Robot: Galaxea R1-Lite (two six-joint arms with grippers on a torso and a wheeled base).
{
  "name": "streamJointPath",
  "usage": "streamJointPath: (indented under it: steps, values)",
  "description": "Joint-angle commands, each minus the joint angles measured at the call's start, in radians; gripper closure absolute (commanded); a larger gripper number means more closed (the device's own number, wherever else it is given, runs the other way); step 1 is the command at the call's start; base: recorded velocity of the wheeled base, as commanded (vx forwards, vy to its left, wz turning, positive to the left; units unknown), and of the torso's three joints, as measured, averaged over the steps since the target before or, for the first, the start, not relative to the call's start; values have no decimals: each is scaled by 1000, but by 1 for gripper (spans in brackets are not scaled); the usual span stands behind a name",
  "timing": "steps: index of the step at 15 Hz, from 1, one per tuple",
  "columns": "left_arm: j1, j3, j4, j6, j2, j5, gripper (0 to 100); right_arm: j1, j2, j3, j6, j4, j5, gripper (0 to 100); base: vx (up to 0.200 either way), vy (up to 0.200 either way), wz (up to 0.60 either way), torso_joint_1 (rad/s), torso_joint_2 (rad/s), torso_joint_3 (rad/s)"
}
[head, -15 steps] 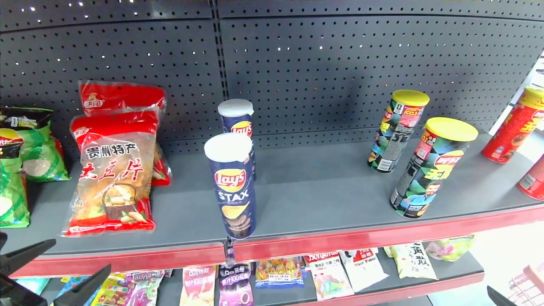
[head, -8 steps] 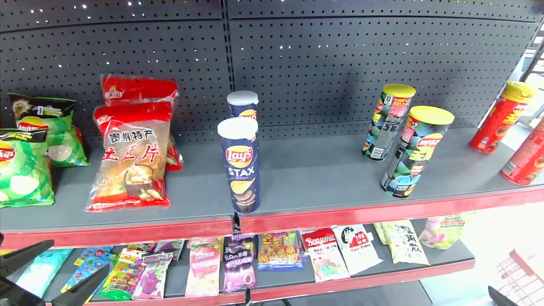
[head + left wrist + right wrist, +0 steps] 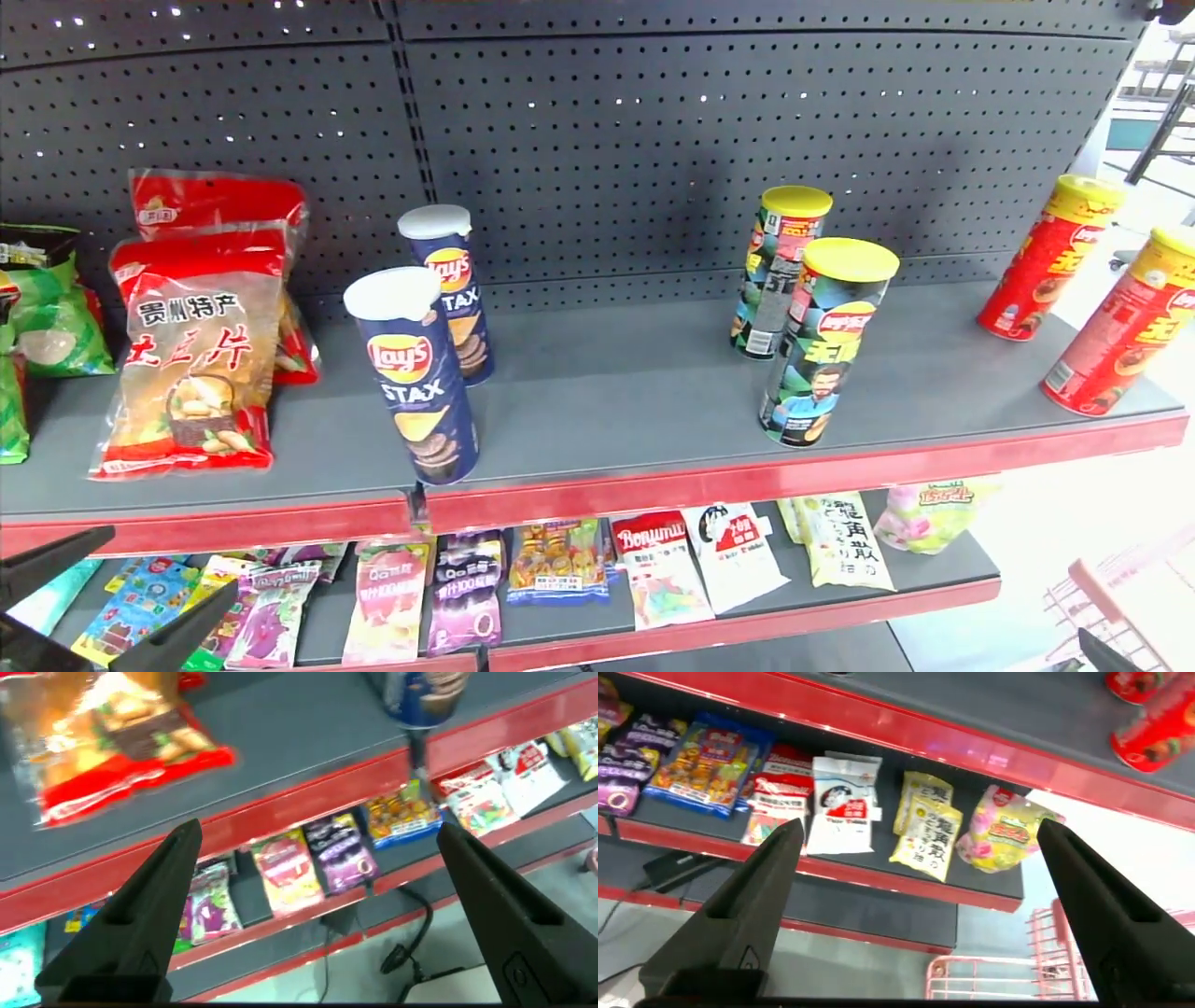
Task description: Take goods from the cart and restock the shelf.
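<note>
My left jaws and right jaws both stand apart, empty, low before the shelf's red front edge. The cart sits below its right end. Swinging there, I could topple the blue can at that edge. Since 0.5 s ago my head camera and both jaws moved right; the cans kept their places.

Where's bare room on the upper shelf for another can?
The widest bare stretch of the upper shelf lies between the blue cans and the yellow-lidded cans. A narrower gap runs from those to the red cans. The left end, with red bags, and the lower shelf are crowded.
</note>
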Motion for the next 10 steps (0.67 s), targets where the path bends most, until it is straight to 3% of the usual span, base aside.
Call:
streamJointPath:
  steps: [1, 10]
  values:
    - [-1, 1, 0, 0, -5, 0, 0, -1, -7, 1, 0, 0, 0, 0, 0, -200, 0, -2, 2, 2]
    - [1, -1, 0, 0, 0, 2, 0, -1, -18, 6, 4, -2, 0, 0, 0, -200, 0, 2, 2, 2]
